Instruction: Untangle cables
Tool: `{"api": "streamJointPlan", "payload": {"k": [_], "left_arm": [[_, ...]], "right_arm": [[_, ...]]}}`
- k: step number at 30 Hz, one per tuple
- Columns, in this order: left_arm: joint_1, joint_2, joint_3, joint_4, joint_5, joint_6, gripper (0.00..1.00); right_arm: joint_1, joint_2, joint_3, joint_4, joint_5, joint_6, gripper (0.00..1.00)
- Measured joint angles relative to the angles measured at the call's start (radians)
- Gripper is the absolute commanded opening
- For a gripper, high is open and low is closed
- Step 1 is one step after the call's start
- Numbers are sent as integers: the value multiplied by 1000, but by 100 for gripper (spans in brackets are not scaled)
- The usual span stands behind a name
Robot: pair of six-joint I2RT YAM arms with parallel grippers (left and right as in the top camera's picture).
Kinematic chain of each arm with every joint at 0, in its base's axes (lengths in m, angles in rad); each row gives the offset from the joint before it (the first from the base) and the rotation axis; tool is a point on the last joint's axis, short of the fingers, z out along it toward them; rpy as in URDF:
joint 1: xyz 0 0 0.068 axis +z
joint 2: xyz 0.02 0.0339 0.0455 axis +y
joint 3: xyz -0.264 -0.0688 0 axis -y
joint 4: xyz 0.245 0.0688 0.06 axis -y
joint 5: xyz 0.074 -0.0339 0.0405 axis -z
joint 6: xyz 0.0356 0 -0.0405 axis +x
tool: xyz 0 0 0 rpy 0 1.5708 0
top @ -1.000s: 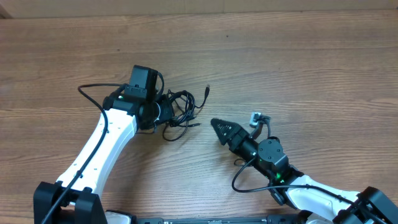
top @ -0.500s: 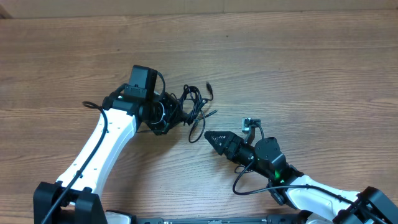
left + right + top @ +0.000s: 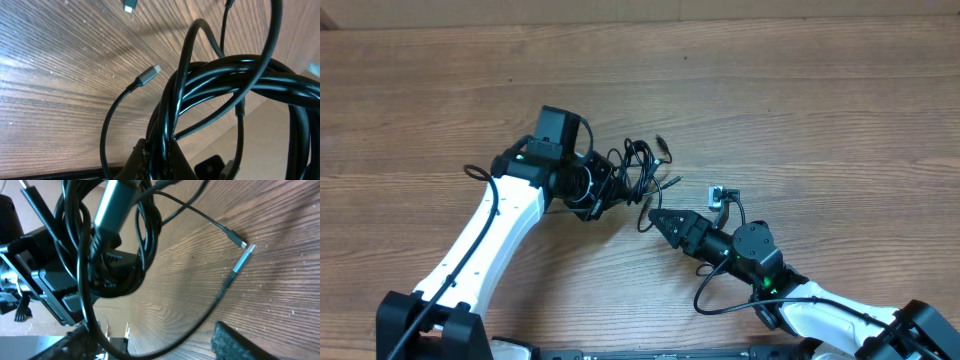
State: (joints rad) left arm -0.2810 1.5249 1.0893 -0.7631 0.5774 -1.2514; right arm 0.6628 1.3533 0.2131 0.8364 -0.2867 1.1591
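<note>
From where I stood, the left gripper (image 3: 598,192) had its jaws pinched tight on the cables (image 3: 636,172), a knot of thin black loops bunched just past its tips on the side away from its white arm (image 3: 490,240). In the left wrist view the strands (image 3: 225,85) crossed over one another right at the fingers, and a cord with a silver-tipped plug (image 3: 150,73) curled out from that grip and hung free over the wooden table (image 3: 45,75). Most of the bundle looked held up off the wood, though I couldn't tell whether every strand was clear of it. Another small plug end (image 3: 662,147) stuck out on the far side of the loops from the left gripper. The right gripper (image 3: 658,217) pointed toward the left gripper from close by, its tip just under the hanging loops. In its own wrist view its fingers (image 3: 240,339) stood spread wide, with one loose cord (image 3: 200,320) sagging across the gap between them. The coil (image 3: 115,250) hung at the upper left against the left gripper's dark body (image 3: 45,287). Two plug tips (image 3: 243,250) lay nearly touching, well off to the side of that gripper.
</note>
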Motion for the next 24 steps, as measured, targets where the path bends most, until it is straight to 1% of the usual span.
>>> {"api": "streamJointPlan", "payload": {"k": [3, 6, 12, 13, 24], "left_arm": [[-10, 0, 0, 0, 3, -4, 5], [-14, 0, 0, 0, 11, -4, 4], [-14, 0, 0, 0, 40, -6, 4], [-14, 0, 0, 0, 47, -6, 4], [10, 0, 0, 3, 92, 5, 4]], "right_arm": [[0, 0, 0, 0, -2, -3, 51], [0, 0, 0, 0, -2, -6, 38], [0, 0, 0, 0, -2, -5, 7], [0, 0, 0, -1, -2, -8, 4], [0, 0, 0, -117, 32, -7, 4]]}}
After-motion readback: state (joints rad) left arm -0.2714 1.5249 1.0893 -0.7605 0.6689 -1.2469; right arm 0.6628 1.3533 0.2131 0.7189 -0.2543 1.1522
